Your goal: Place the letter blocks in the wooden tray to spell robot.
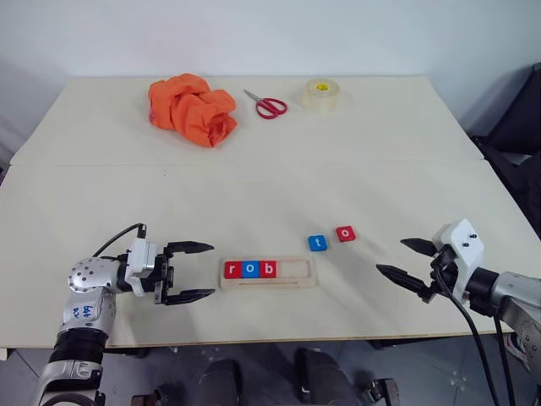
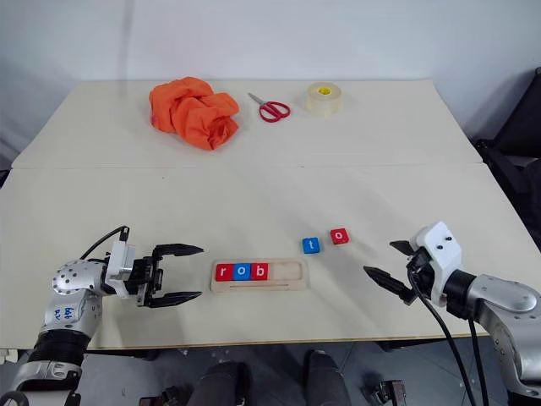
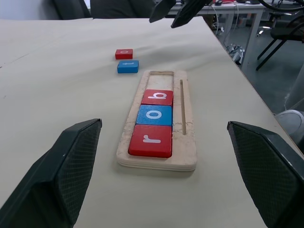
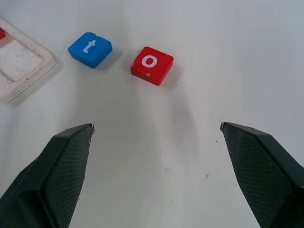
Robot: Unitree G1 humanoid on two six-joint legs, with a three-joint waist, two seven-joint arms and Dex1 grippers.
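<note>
Pale cream tabletop [image 1: 270, 194] runs from the near edge back to a plain white wall.

Nearest, at the robot's left, the left gripper [image 1: 189, 271] lies level just above the table, its two black fingers spread wide and empty, aimed at the near end of the wooden tray [image 1: 305, 272]. At the robot's right, the right gripper [image 1: 404, 260] also hangs with its fingers wide apart, holding nothing, tilted down toward the loose tiles.

Between the two grippers, close to the front edge, sits the tray: a long, narrow piece of pale wood with a raised rim and a thin groove along one side. Three tiles fill its left part, touching in a row: the red r [image 1: 232, 270], the blue o [image 1: 250, 269] and the red b [image 1: 268, 269]. The right part of the tray is bare, with room for about two more.

Just beyond the tray's right end, on the table, lie the blue t [image 1: 317, 243] and the red o [image 1: 345, 233], side by side but slightly apart, white letters facing up.

Judged from this, the word is three letters done. The next move is probably for the right gripper to take the red o, not the nearer t, and set it flat beside the b.

Far back lie a crumpled orange cloth [image 1: 193, 108], red scissors [image 1: 266, 105] and a roll of clear tape [image 1: 320, 94].
</note>
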